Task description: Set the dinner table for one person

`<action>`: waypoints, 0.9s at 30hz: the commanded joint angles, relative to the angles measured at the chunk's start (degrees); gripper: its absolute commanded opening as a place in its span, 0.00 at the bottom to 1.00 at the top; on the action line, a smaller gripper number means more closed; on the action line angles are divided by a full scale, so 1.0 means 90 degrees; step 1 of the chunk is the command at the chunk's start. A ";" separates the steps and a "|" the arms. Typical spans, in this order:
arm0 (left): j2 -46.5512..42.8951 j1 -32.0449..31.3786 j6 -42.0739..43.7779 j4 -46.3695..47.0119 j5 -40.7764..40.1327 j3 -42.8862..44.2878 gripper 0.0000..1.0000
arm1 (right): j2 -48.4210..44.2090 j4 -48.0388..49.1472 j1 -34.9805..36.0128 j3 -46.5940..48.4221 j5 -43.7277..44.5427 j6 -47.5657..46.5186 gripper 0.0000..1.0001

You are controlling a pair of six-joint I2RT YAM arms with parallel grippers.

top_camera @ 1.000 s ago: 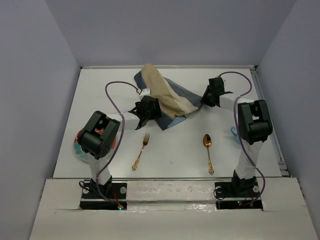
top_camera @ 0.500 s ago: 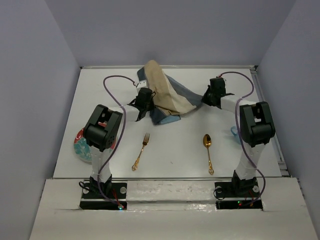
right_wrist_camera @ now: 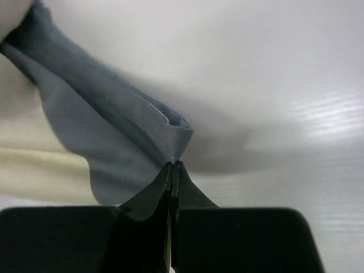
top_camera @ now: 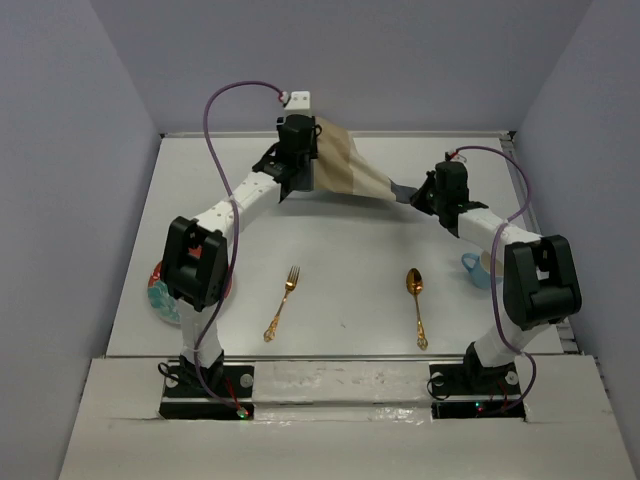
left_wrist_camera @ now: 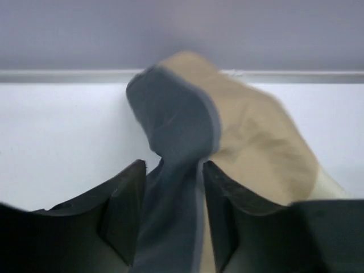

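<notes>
One broad white dinner table (top_camera: 340,250) spreads under both arms, and over its far half we see the blue and beige placemat (top_camera: 345,170) in the air between them. Our left gripper (left_wrist_camera: 173,170) is opening around a bunched blue fold, while the right gripper (right_wrist_camera: 172,165) has its fingers pressed together on a grey-blue corner (tips all but meeting). Nearer us on the table lie a gold fork (top_camera: 281,303) and a gold spoon (top_camera: 416,300), well apart.

overhead plus wrist close-ups on placemat (top_camera: 345,168)
</notes>
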 commanded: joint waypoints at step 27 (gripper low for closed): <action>-0.2228 0.0566 -0.2454 0.1429 0.0694 -0.5070 0.77 | -0.1209 0.0140 -0.0227 -0.1150 0.0904 -0.0217 0.00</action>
